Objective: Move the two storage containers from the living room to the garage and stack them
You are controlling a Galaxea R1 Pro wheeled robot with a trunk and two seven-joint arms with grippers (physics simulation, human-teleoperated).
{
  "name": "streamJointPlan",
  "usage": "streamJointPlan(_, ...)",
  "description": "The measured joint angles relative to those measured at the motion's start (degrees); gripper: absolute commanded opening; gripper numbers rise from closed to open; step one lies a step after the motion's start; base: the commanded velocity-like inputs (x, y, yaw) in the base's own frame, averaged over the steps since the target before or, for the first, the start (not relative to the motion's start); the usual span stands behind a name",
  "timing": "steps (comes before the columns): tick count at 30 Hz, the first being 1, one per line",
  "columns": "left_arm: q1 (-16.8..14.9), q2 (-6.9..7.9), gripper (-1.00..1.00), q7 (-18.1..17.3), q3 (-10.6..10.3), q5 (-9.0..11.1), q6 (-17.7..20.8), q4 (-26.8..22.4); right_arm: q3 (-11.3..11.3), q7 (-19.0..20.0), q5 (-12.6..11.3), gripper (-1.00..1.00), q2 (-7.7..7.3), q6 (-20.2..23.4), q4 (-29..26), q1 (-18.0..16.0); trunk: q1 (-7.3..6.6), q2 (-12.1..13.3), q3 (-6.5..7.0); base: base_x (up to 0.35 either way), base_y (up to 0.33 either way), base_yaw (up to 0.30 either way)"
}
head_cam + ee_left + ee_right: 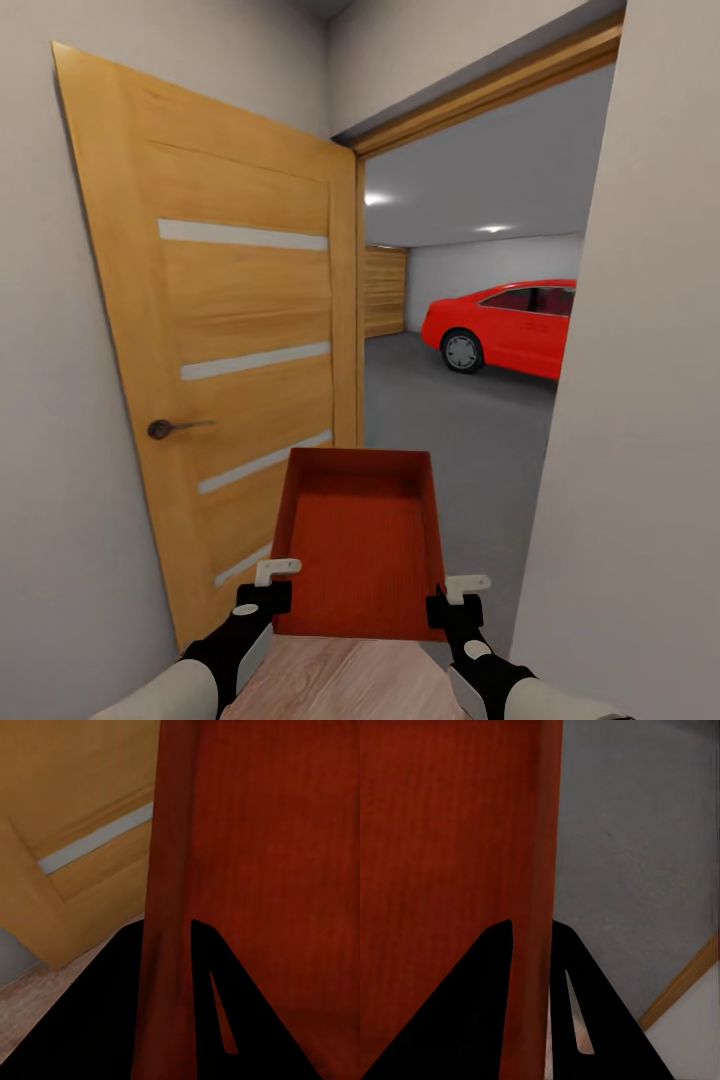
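Both claws up front: left claw (264,592) and right claw (452,600) each clamped on a side wall of one storage container (360,545), carried level at the doorway, open door (230,360) beside it. Container's long axis points fwd toward the garage; red car (505,325) on the floor (450,440) well beyond. Prob light and stiff, thin walls; rim pinches near the close corners look ok, could slip if tilted
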Motion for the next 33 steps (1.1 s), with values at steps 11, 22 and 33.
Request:
streamJointPlan(11,0.02,0.01,-1.00,-0.02,0.02,-0.02,0.00,-0.01,0.04,-0.02,-0.03,-1.00,0.01,-0.01,0.02,-0.01,0.03,0.01,0.00,0.137,0.109,-0.283)
streamJointPlan(22,0.02,0.01,-1.00,-0.02,0.05,-0.09,0.00,-0.02,0.12,-0.05,-0.13,-1.00,0.03,-0.03,0.04,-0.01,0.03,0.01,0.00,0.008,0.005,-0.265)
streamJointPlan(33,0.03,0.00,-1.00,0.01,0.07,-0.01,0.01,0.05,0.01,0.03,0.05,-1.00,0.00,0.11,0.01,0.00,0.00,0.00,0.00,0.204,0.198,-0.023)
